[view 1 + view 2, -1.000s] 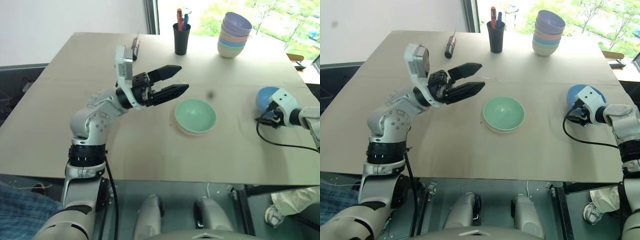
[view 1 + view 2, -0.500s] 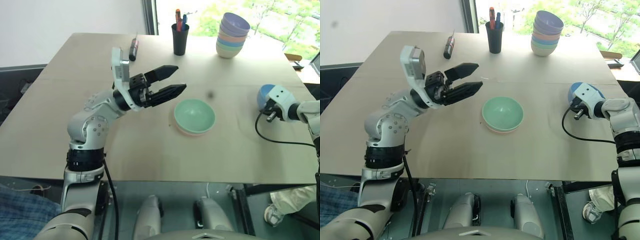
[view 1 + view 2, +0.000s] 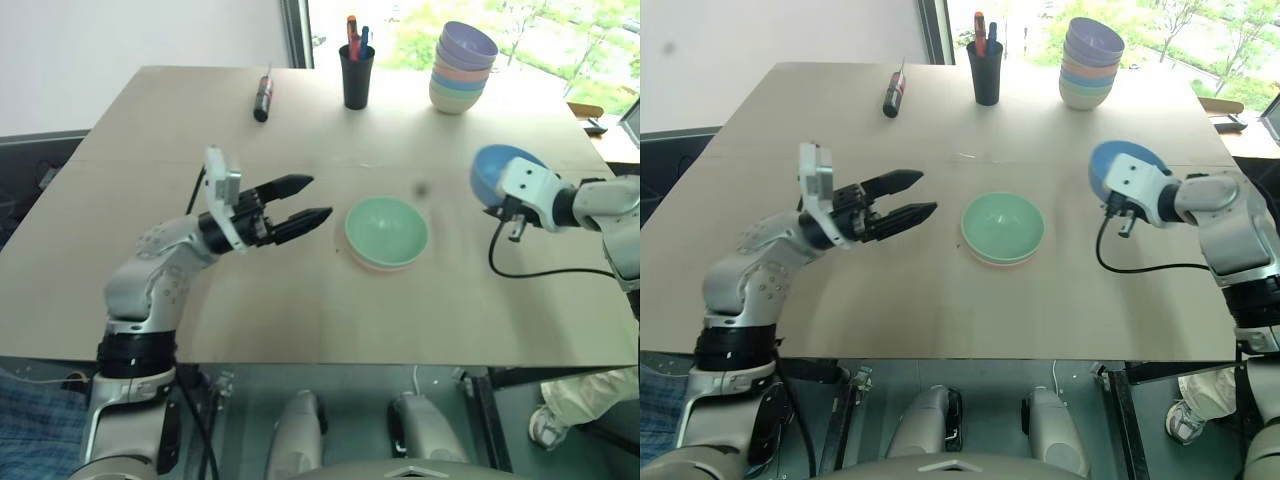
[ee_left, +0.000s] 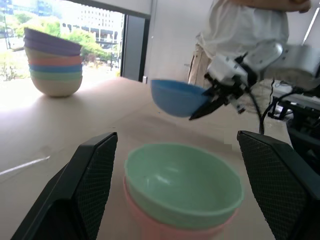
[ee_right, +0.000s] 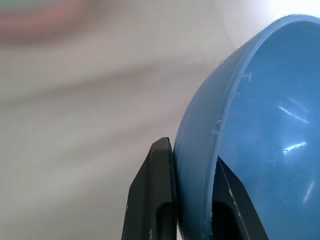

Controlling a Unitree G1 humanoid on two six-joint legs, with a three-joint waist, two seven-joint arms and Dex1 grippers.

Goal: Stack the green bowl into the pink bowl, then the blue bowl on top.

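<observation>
Step two in hand: green already nested in pink, blue being carried over. Right pincer [image 5: 192, 210] clamped tight on the wall of the blue bowl [image 3: 497, 172], one finger outside, one inside the rim, bowl off the counter [image 3: 300, 310] and mouth up, slightly tilted. Beside that pincer, toward the robot's left and lower, sits the green bowl [image 3: 387, 229] seated inside the pink bowl [image 3: 372, 264], upright on the counter. Left pincer [image 3: 305, 200] spread wide, holding nothing, hovering just to the left of that pair, touching neither. Next move by my read: carry blue over the green bowl's centre, level it mouth up, lower, release. Risk: tilt makes it seat crooked. Spare bowl stack [image 3: 463, 68] and pen cup [image 3: 356, 76] far off.
</observation>
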